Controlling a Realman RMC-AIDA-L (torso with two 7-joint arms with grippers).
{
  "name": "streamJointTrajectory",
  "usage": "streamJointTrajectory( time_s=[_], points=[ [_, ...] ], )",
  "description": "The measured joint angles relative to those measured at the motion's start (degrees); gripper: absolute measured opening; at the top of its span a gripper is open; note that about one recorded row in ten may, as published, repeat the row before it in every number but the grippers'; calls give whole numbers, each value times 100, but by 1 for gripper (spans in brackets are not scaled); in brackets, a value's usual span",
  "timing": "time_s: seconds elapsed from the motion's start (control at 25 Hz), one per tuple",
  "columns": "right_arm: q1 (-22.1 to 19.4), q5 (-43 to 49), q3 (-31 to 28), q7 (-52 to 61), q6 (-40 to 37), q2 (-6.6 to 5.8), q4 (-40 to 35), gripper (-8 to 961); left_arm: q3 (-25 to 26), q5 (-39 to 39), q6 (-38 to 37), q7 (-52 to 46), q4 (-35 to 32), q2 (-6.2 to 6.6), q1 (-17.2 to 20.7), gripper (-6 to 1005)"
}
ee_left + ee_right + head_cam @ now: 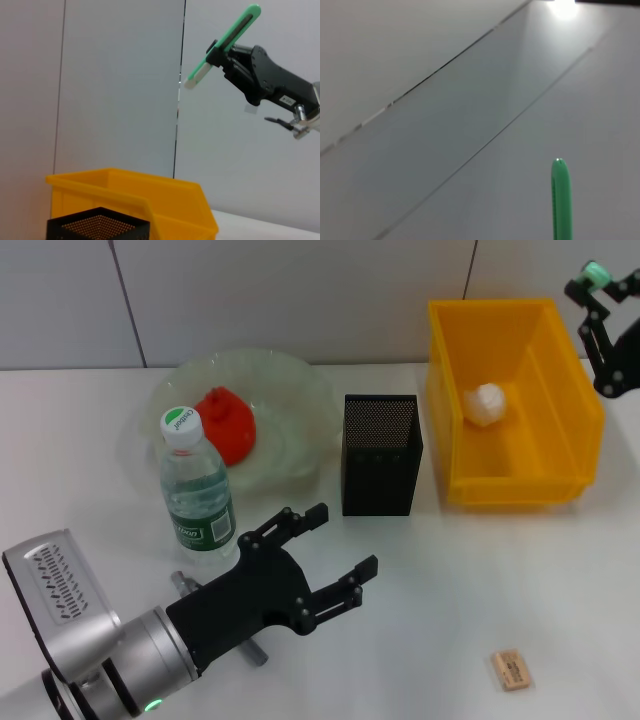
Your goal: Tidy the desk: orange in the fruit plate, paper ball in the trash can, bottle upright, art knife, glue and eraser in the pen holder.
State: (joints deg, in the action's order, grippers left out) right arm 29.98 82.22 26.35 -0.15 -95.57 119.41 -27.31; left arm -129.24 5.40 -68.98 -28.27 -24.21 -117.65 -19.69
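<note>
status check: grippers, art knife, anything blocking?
Right gripper shut on green art knife, raised beyond the yellow bin. Left gripper open, low near the upright bottle. Pen holder unobstructed; eraser on the desk.

Even, bright indoor light falls from overhead. On the white bench (560, 580), the bottle (196, 490), the black mesh holder (380, 454) and the yellow bin (512, 400) cast only soft, faint shadows. The head view is sharp throughout. The right wrist view is soft and hazy, with a white glare spot (566, 7) on the wall panel at its upper edge.
</note>
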Motion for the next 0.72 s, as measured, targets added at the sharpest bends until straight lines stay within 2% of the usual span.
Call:
streamJointTrajectory(
  time_s=[0.08,0.24,0.28,0.32,0.36,0.4,0.44,0.52,0.6,0.64,0.72],
  points=[
    [21,-31,18,-327,13,3,0,92,31,0,0,46,39,-16,0,811],
    [122,-80,52,-2138,75,24,198,93,130,0,-8,342,175,-79,-7,810],
    [195,-80,52,-3083,186,27,407,93,141,-5,-6,424,203,-89,-7,810],
    [195,-80,52,-3083,186,27,407,93,157,-18,-3,526,229,-100,-5,810],
    [241,-80,48,-3572,261,24,534,93,172,-28,0,610,245,-108,4,810],
    [313,-80,43,-4496,374,15,741,93,195,-39,5,717,252,-120,22,810],
    [313,-80,43,-4496,374,15,741,93,195,-39,5,717,252,-120,22,811],
    [356,-80,45,-5259,456,15,850,93,201,-42,24,781,254,-129,34,811],
    [440,-80,52,-6565,617,32,1061,93,226,-49,64,798,256,-134,43,811],
    [440,-80,52,-6565,617,32,1061,93,226,-49,64,798,256,-134,43,811],
    [544,-80,43,-7597,705,32,1325,93,268,-52,80,840,262,-144,65,810]
  ],
)
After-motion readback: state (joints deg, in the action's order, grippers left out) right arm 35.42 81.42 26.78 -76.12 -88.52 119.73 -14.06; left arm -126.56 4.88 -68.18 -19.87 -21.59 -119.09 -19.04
